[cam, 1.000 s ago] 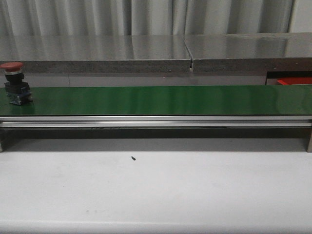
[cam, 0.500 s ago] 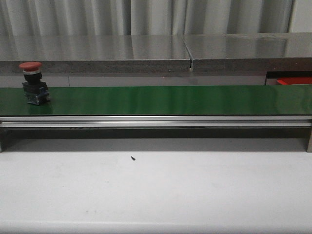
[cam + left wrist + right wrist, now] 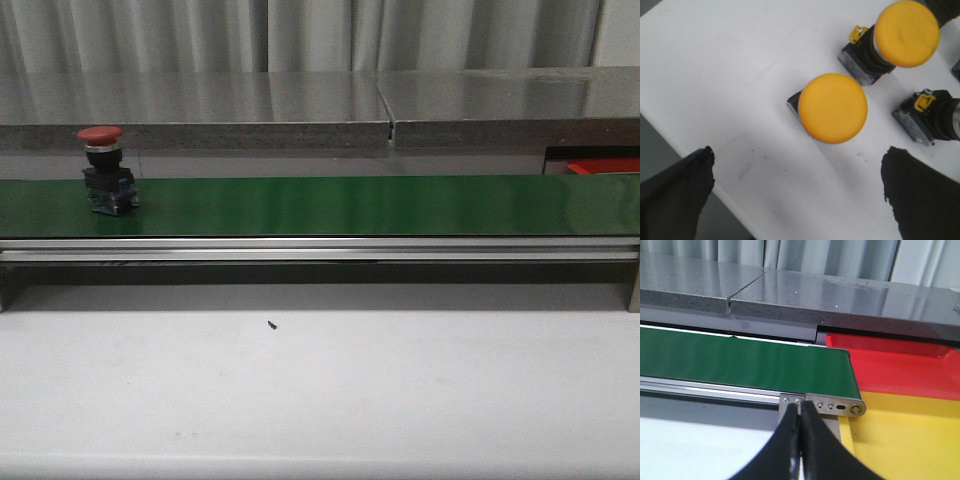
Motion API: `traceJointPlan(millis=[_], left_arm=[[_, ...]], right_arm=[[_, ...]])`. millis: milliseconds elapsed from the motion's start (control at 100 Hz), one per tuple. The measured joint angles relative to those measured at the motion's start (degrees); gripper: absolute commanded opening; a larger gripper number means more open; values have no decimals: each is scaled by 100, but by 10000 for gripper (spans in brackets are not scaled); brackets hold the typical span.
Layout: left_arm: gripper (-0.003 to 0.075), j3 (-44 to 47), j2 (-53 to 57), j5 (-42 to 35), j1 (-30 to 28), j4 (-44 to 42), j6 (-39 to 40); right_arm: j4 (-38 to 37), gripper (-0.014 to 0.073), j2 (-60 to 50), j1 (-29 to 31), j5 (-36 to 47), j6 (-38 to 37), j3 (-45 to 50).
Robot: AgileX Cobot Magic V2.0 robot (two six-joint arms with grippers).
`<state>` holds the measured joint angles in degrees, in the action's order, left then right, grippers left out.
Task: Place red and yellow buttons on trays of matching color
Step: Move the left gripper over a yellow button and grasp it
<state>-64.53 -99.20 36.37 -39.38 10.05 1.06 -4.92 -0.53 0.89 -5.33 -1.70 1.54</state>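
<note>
Worktop nearest, white. Left gripper over a white surface, fingers spread wide and holding nothing, just short of two upright yellow buttons. Right gripper near the belt's right end, fingers pressed together on nothing. Further back, green belt, with red button upright near its left end, well apart from both grippers. Past the belt's right end, yellow tray, then red tray behind it. Judged step: waiting on the red button. Next, probably: part the right fingers, grip below the cap near the belt's end, set down in the red tray.
</note>
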Motion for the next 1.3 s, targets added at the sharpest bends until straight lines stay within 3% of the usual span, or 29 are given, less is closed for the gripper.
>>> traceJointPlan(millis=[450,880,1140,1300], left_arm=[[639,-444,-574,-196,0,188,-18],[637,-444,-608,-383,0,785,-501],[524,-444,-619,-383,0,795,-509],[495,-444,-682,-383,0,805,-534]], right_arm=[[0,-98,0,0,0,0,0],[0,-98,0,0,0,0,0],[0,-98,0,0,0,0,0],[0,-98,0,0,0,0,0]])
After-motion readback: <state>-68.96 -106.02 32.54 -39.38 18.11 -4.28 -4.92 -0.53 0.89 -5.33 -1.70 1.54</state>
